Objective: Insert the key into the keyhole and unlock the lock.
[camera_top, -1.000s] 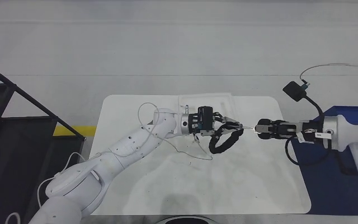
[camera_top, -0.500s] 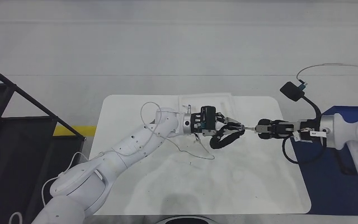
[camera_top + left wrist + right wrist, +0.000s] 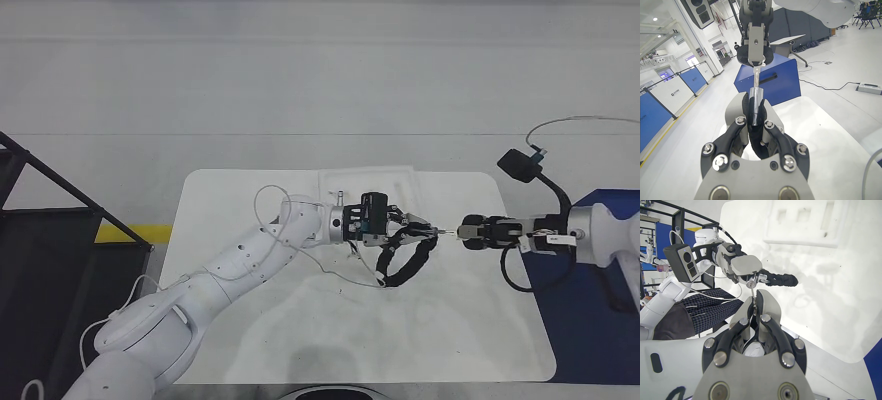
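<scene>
Two claws met nose to nose above the worktop [image 3: 300, 330], a little toward 1 o'clock from its middle in the top view. The left claw [image 3: 410, 231] was clamped on the cable lock [image 3: 405, 262], pinching its chrome cylinder [image 3: 756, 94] so that the keyhole [image 3: 749, 284] faced 3 o'clock, straight at the right claw [image 3: 464, 232]. That claw was closed on the head of the key [image 3: 757, 77], with the blade pointing to 9 o'clock along the cylinder's axis. Holding the lock in the air rather than leaving it lying down probably served two ends: it fixed the keyhole in line with the blade, and it braced the cylinder against the turn that unlocking would need. The blade's tip sat at the mouth of the keyhole and seemed just entered, while most of its length was exposed between the two claws.

The lock was a short, polished barrel with a round face and a narrow slot. From it a cable in a black, fabric-like sleeve looped toward 6 o'clock below the left claw; whether the loop touched the worktop could not be told. The key was a flat, silvery blade, its head hidden between the pads. Well apart, a white foam tray [image 3: 370, 182] with recesses lay at the worktop's 12 o'clock edge.
</scene>
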